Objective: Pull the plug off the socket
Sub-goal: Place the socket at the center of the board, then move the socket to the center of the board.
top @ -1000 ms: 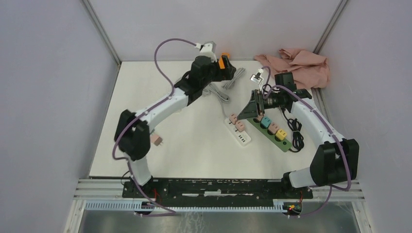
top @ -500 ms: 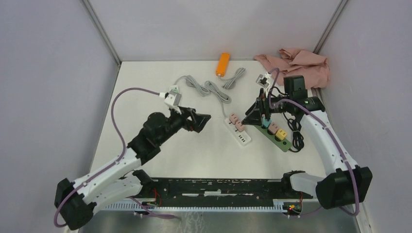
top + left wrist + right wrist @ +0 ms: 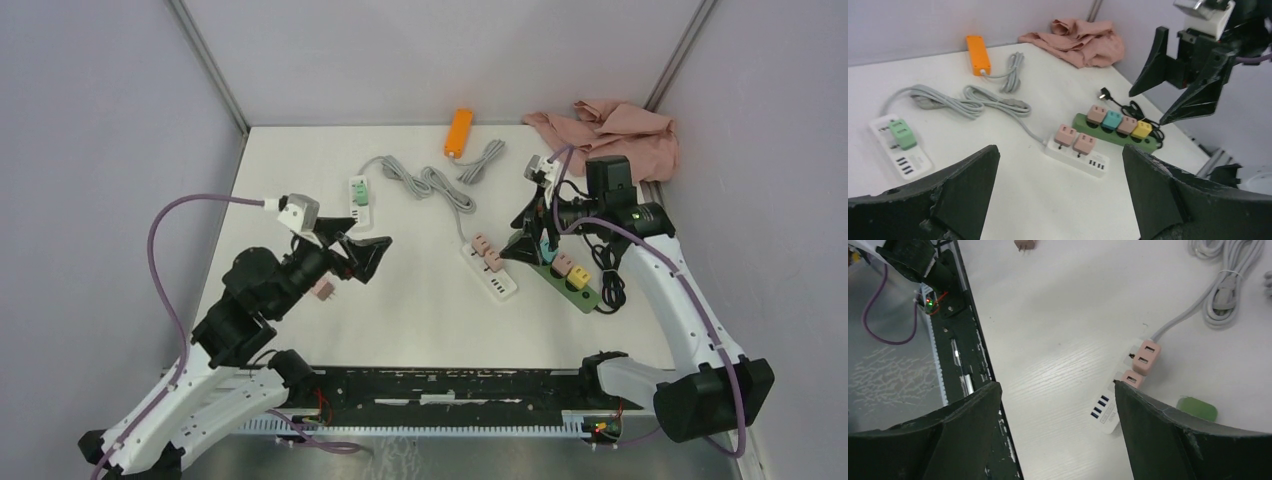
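pink cloth (image 3: 612,125): crumpled, far right corner | orange strip (image 3: 459,131): far edge, grey cord (image 3: 487,157) coiled beside

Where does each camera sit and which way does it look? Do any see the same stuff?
Top external: high behind the arms, looking down at the whole table; both arms show, left pincer and right pincer open.
Left wrist: on the left arm, looking across the table toward the pink cloth; its own fingers frame the bottom, the right pincer shows too.
Right wrist: on the right arm, looking down toward the base rail; its own fingers show.
Shared: both wrist views see the white power strip with two pink plugs.
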Controlling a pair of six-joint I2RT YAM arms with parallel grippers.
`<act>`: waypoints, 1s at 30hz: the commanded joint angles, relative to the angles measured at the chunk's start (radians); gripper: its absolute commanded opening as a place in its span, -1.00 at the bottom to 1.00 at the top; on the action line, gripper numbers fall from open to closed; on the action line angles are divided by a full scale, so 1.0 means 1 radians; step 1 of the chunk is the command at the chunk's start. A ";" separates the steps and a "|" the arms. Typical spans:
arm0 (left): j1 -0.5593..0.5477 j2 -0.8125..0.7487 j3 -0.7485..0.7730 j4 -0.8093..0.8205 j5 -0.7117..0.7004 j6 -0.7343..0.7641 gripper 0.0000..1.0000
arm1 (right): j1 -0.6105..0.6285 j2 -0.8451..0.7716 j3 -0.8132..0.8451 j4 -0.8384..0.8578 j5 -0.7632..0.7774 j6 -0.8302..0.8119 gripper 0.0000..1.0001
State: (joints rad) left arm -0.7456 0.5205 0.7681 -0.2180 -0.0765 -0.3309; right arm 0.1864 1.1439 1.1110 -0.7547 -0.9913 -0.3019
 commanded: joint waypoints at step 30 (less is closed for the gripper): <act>0.152 0.391 -0.046 0.014 -0.089 0.390 1.00 | 0.276 0.193 -0.019 0.181 0.663 0.034 0.98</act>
State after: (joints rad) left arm -0.5968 0.9089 0.7120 -0.2543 -0.1822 0.0227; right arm 0.4198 1.3128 1.1034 -0.6559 -0.3977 -0.3103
